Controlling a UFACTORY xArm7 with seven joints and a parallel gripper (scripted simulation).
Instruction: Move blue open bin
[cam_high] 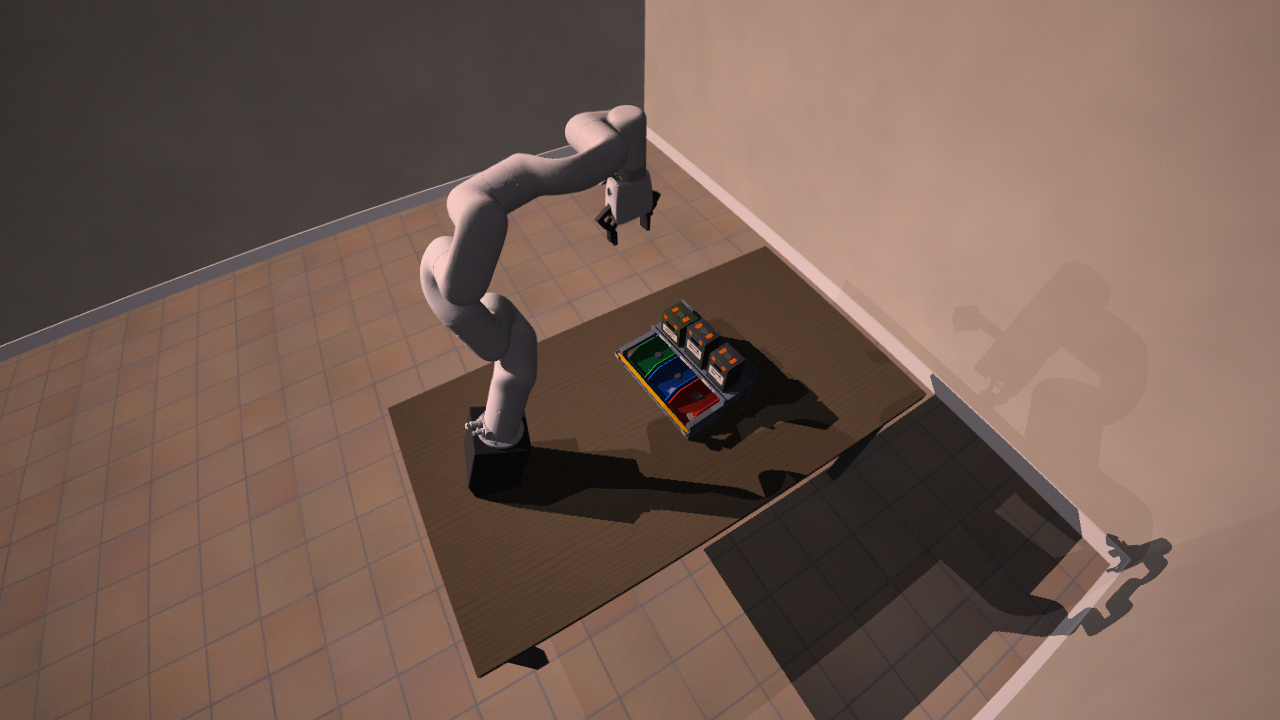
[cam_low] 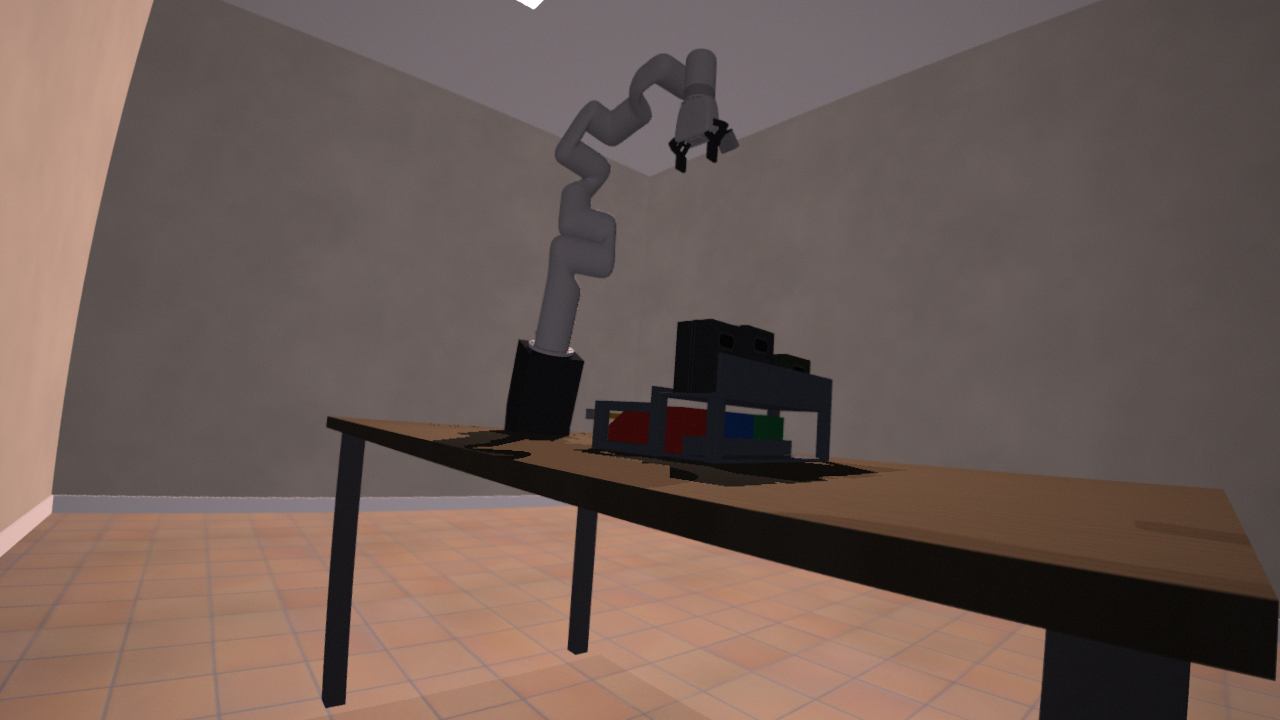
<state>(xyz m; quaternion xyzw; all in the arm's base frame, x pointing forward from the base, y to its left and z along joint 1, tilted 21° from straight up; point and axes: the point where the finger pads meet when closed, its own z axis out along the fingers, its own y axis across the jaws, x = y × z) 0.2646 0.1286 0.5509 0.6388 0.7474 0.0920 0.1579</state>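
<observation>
The dark shelf (cam_high: 687, 433) sits on the wooden table (cam_high: 554, 537). The blue open bin (cam_high: 673, 379) rests in its middle slot, between the red bin (cam_high: 696, 400) and green bin (cam_high: 651, 354). High up at 12 o'clock, the gripper (cam_high: 629, 228) hangs with jaws spread wide, holding nothing

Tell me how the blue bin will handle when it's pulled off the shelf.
The blue bin looks rigid, so it should probably slide out without flexing. It sits close between the green bin and red bin, so it may nudge them. Its open front could let contents spill if tipped forward.
</observation>
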